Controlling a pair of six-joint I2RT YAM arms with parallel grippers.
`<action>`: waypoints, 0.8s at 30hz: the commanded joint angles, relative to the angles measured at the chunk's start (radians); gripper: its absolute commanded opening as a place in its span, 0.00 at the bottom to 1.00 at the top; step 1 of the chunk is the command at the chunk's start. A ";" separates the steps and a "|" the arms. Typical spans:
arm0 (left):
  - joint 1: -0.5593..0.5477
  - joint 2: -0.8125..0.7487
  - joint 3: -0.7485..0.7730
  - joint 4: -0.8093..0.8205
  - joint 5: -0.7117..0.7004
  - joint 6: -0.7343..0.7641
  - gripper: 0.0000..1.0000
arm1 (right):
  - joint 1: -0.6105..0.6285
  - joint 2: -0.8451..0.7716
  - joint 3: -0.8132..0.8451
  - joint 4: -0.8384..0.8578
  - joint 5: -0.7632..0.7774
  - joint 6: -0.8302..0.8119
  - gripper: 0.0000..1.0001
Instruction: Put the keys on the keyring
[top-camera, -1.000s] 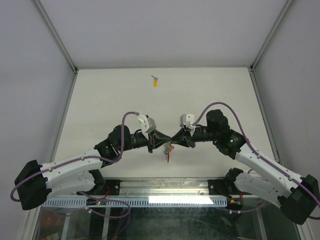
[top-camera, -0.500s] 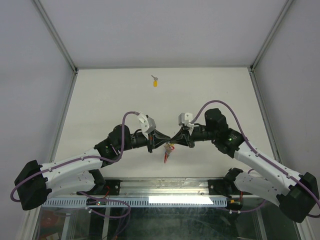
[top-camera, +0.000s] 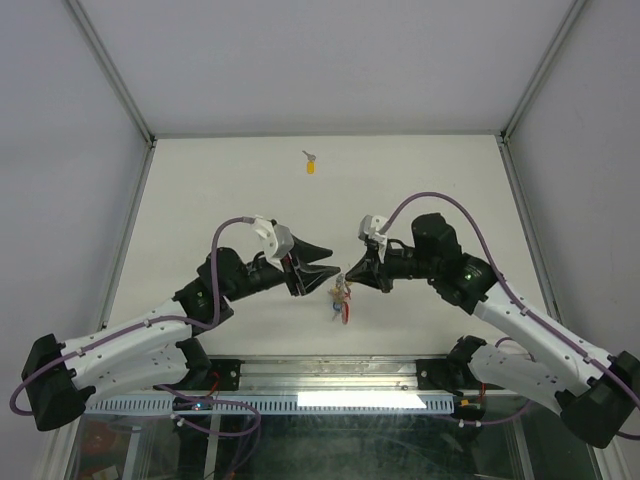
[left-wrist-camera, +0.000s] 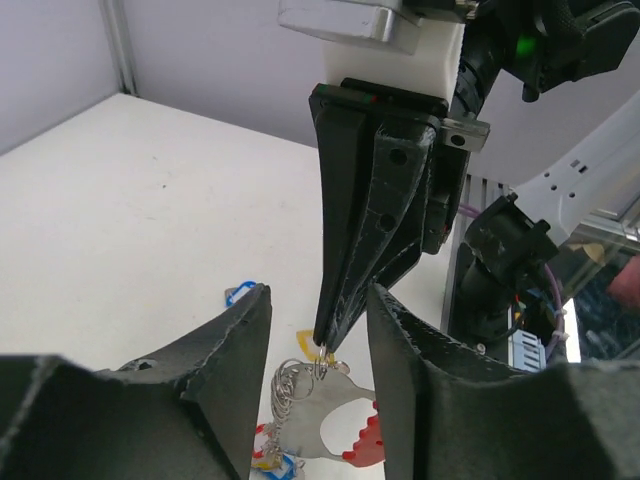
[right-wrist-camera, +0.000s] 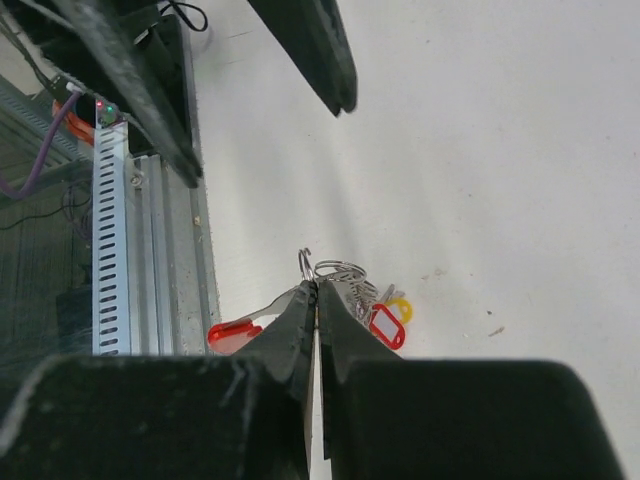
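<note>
A keyring (top-camera: 341, 298) of thin silver wire rings hangs near the front middle of a white counter (top-camera: 420, 180). It is pinched by one ring at its top end in the right jaws. Those jaws are fully closed, their two black fingertips (right-wrist-camera: 298, 320) pressed flat together on the wire.

Below the grip, the linked rings lead down to a curved red strip (left-wrist-camera: 368, 440). It is not possible to tell whether the lower end touches the counter.

Beside the rings in the same cluster are a red-tagged key (right-wrist-camera: 385, 325) and a yellow-tagged key (right-wrist-camera: 401, 306). Whether either is threaded on a ring cannot be made out. A blue tag (left-wrist-camera: 238, 293) shows low down, just past one left finger, and what it is attached to is hidden.

The left jaws are partly open and hold nothing. From the left wrist, their two dark fingers (left-wrist-camera: 235, 360) stand one on each side of the closed right fingertips and the pinched ring, touching neither. From overhead, the left jaws point at the right jaws from the left, tip near tip but apart, with the keyring just below the meeting point.

A yellow-headed key (top-camera: 311, 165) lies alone near the far edge of the counter, well apart from everything else.

The left arm (top-camera: 130, 345) and right arm (top-camera: 520, 320), white with purple cables, reach inward from the near edge, where a metal rail (top-camera: 330, 375) runs across.
</note>
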 joint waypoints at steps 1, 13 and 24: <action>0.012 -0.016 0.047 -0.007 -0.040 0.011 0.44 | 0.002 -0.017 0.118 -0.057 0.116 0.072 0.00; 0.011 0.058 0.099 -0.078 -0.137 0.055 0.80 | 0.017 0.133 0.415 -0.397 0.332 0.219 0.00; 0.012 0.101 0.127 -0.081 -0.207 0.101 0.92 | 0.022 0.252 0.571 -0.512 0.440 0.397 0.00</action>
